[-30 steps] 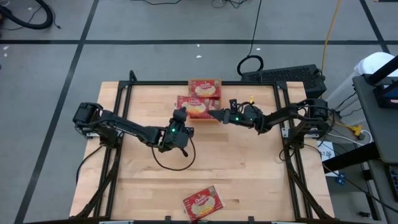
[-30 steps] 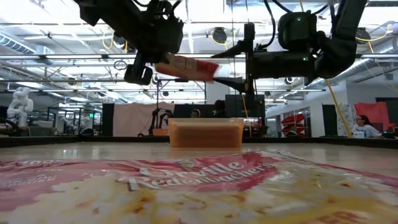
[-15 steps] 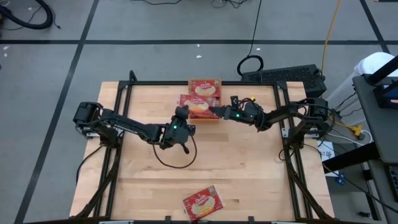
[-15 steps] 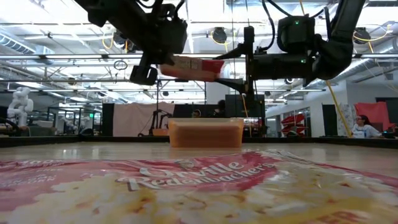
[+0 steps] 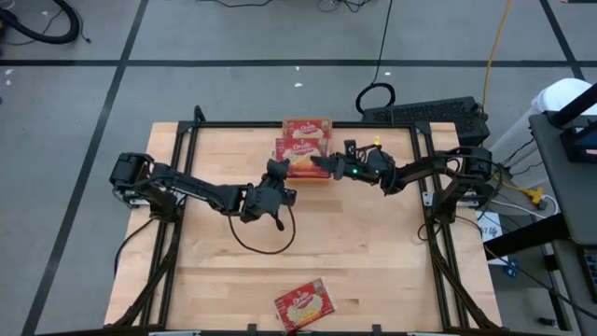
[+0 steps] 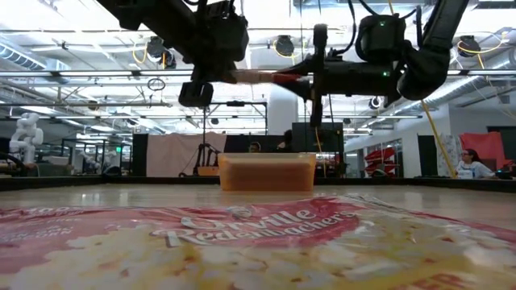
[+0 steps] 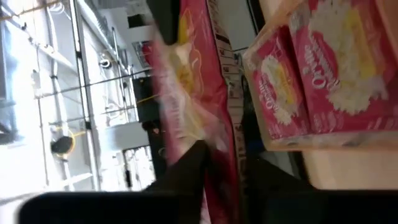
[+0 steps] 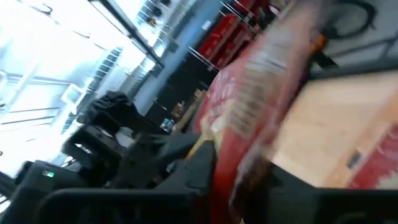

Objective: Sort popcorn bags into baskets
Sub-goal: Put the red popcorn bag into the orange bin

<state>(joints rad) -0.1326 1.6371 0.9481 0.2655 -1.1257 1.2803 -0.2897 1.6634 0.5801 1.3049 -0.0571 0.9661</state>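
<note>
A red popcorn bag (image 5: 300, 157) hangs in the air between my two grippers, over the near part of the orange basket (image 6: 267, 172). In the low view the bag (image 6: 256, 77) shows nearly edge-on, well above the basket. My left gripper (image 5: 277, 173) is shut on its left end and my right gripper (image 5: 323, 166) on its right end. The basket (image 5: 330, 122) stands at the table's far edge with at least one red bag (image 5: 308, 130) lying flat in it. One more bag (image 5: 303, 303) lies flat at the near edge. My left gripper pinches the bag's left end (image 7: 214, 155) between its two fingers, coming level from the table's left. The bag is lifted clear and lies about level. My right gripper pinches the bag's right end (image 8: 231, 163) between its two fingers, coming level from the table's right. The bag spans the gap between the two grippers, clear of the basket.
A black cable loop (image 5: 262, 239) hangs from the left arm over the table's middle. Black frame rails (image 5: 182, 149) run along the table's sides. The near bag fills the low view's foreground (image 6: 242, 234). A keyboard (image 5: 429, 114) lies beyond the far right corner.
Both grippers have moved only a little, keeping the bag over the basket's near part. The bag has risen a little and now shows more edge-on in the low view. My left gripper stays shut on it, and my right gripper has closed on it.
</note>
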